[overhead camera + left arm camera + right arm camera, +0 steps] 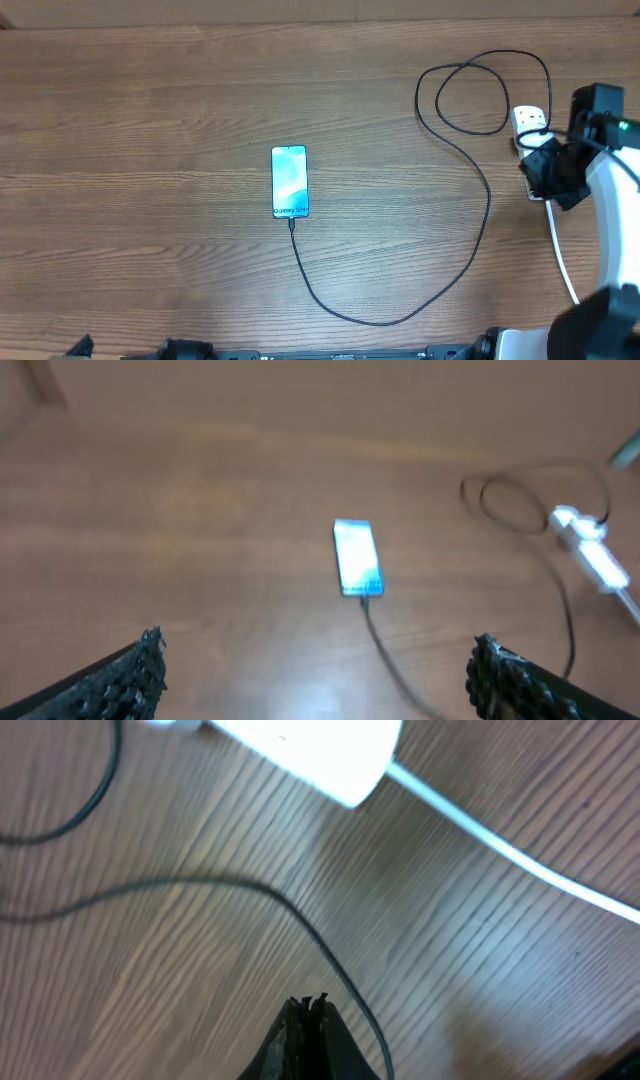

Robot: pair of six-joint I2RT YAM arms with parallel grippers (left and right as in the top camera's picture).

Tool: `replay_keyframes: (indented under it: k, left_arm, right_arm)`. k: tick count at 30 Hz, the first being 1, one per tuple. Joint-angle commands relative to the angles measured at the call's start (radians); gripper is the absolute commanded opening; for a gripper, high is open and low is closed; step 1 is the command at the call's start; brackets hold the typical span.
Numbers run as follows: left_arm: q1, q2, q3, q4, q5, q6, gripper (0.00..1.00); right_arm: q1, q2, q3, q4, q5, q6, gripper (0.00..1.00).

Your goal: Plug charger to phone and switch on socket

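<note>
The phone point(289, 181) lies flat in the middle of the table, its blue screen up; the left wrist view also has the phone point(357, 557) ahead. The black charger cable point(470, 260) meets the phone's bottom edge, curves right and loops up to the white socket point(531, 125) at the far right. My right gripper point(310, 1003) is shut with nothing in it, low over the wood. The charger cable point(330, 955) passes just right of its tips, and the socket's end point(320, 755) lies beyond. My left gripper point(318, 655) is wide open and empty, well short of the phone.
The socket's thick white cord point(560, 250) runs from the strip toward the table's front edge under my right arm point(600, 190). The charger cable forms a loose loop point(480, 95) left of the socket. Bare wood surrounds the phone.
</note>
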Motion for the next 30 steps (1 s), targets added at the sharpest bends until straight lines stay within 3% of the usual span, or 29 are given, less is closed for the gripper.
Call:
replay_keyframes:
  k: [1,12,30]
  left_arm:
    - [0.008,-0.009,0.002,-0.051,-0.01,-0.01,0.99]
    - [0.008,-0.011,0.002,-0.054,-0.01,-0.01,1.0]
    - [0.008,-0.011,0.002,-0.054,-0.01,-0.01,1.0]
  right_arm:
    - [-0.066,0.077,0.128,0.009,-0.012,-0.03,0.04]
    - [-0.185,0.32,0.351,-0.013,-0.018,-0.053,0.04]
    - [-0.208,0.528,0.361,0.149,-0.144,-0.101,0.04]
